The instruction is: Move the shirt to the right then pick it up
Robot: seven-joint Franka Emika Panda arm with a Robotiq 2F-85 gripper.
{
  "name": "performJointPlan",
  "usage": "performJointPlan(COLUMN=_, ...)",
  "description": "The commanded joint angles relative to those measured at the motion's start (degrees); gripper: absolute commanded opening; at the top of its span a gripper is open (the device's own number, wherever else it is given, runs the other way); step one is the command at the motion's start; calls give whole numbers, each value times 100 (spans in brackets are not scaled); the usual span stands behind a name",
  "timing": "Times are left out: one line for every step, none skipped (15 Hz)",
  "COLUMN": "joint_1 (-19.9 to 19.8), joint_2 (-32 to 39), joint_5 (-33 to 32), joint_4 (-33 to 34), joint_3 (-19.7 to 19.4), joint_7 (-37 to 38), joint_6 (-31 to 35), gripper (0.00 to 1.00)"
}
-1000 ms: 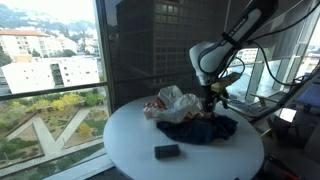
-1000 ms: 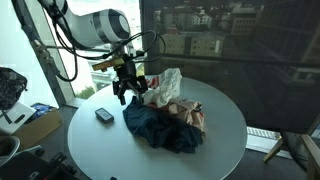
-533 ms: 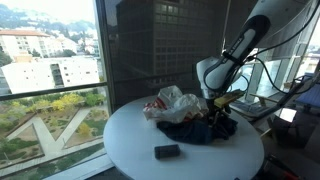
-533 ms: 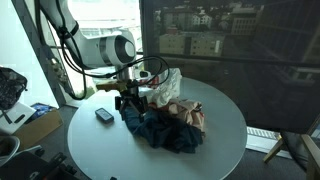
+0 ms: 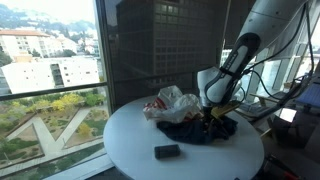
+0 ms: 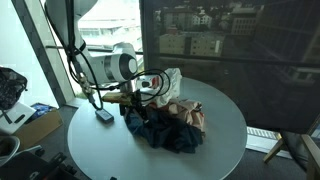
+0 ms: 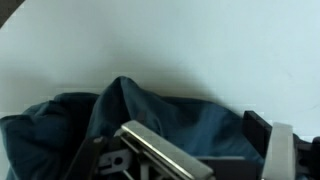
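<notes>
Below the hand [image 7: 205, 142], the shirt [image 7: 60, 130] lies bunched on the counter [image 7: 200, 50]. Fingers stand wide, gripping nothing. Shift and pickup both appear outstanding.

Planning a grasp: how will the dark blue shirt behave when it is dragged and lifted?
Probably floppy: the shirt lies crumpled in soft folds, so it should drape from the gripper. It is likely light and may slide over the smooth table, though perhaps bunching rather than moving whole.
</notes>
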Motion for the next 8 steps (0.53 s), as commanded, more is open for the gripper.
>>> performJointPlan(joint_1=323, joint_2=204, joint_5=-316, joint_4=36, joint_3=-354, joint_7=197, joint_6=441, gripper=91)
performJointPlan(joint_1=400, joint_2=256, joint_5=-406, joint_4=49, joint_3=-447, joint_7=227, joint_6=526, gripper=96)
performJointPlan(joint_1=474, joint_2=307, joint_5=-498, joint_4=60, joint_3=-539, joint_7=268, joint_6=614, gripper=98)
performJointPlan(joint_1=551, joint_2=354, joint_5=-582, joint_4=69, joint_3=-633, joint_7=323, joint_6=696, gripper=78)
performJointPlan(joint_1=624, joint_2=383, joint_5=-667, joint_4=74, joint_3=-723, joint_7=345, joint_6=745, gripper=72)
performJointPlan(joint_1=677, joint_2=400, joint_5=-706, joint_4=74, joint_3=-783, joint_7=363, joint_6=785, gripper=71)
performJointPlan(joint_1=730, joint_2=415, joint_5=-731, joint_4=69, joint_3=-843, joint_7=371, joint_6=823, gripper=64)
performJointPlan(joint_1=769, joint_2=413, joint_5=-728, joint_4=62, joint_3=-882, joint_7=367, joint_6=826, gripper=56)
